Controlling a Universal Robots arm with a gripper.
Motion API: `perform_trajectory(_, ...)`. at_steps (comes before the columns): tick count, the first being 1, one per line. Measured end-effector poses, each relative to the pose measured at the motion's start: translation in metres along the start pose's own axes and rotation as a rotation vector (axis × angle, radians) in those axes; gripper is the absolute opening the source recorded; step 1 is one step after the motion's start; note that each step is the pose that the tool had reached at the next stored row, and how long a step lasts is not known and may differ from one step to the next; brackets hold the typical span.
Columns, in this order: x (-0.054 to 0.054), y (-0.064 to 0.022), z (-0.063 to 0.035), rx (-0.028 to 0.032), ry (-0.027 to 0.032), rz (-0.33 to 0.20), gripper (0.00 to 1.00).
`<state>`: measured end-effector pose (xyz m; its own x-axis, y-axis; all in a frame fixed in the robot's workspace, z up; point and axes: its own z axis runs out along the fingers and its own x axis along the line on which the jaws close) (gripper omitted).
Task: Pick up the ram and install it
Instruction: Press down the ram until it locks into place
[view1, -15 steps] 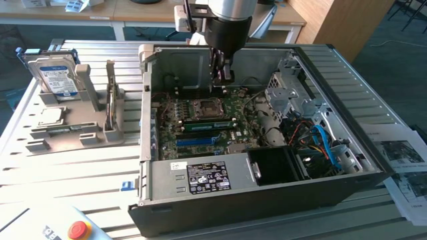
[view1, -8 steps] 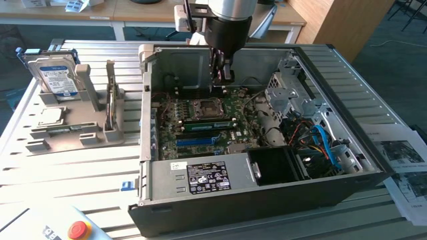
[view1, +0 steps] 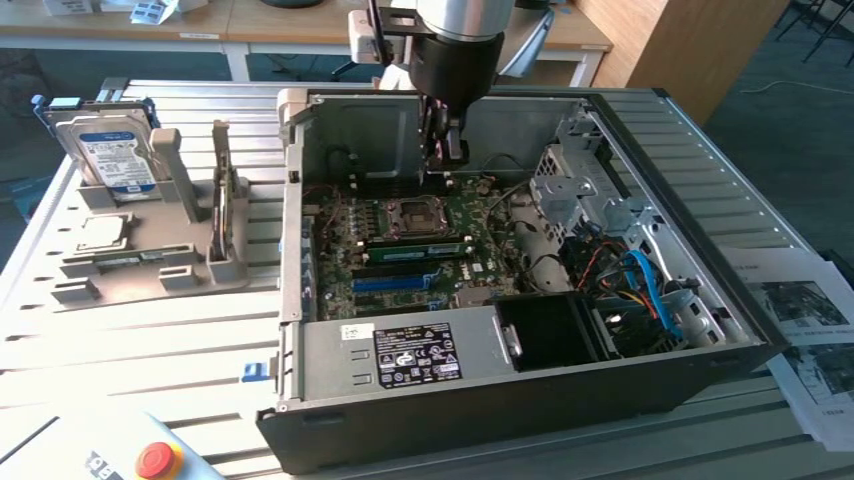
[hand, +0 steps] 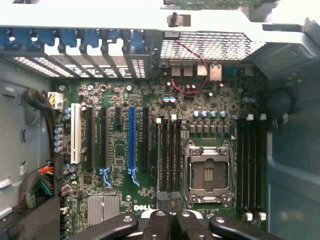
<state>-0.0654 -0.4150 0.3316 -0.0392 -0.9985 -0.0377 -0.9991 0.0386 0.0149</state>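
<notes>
Open black-and-silver computer case lying on the slatted aluminium table; grey plastic parts holder at the exterior view's left, the silver hard drive upright in it; green motherboard inside the case.

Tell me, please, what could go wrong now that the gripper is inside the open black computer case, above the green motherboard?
1. The shut gripper hangs in line with the narrow black memory slots. If it comes down slightly off line, it may press on a slot wall or on the small white latches.
2. The open silver processor socket lies right beside those slots. A sideways slip could strike its bare contacts.
</notes>
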Motion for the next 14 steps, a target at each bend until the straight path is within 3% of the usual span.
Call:
perform_trajectory(1,0.0,-0.0001,0.0001,0.0017,-0.0007,0.043,0.1)
perform_trajectory(14,0.0,0.0,0.0001,0.0106,-0.0042,0.28,0.1)
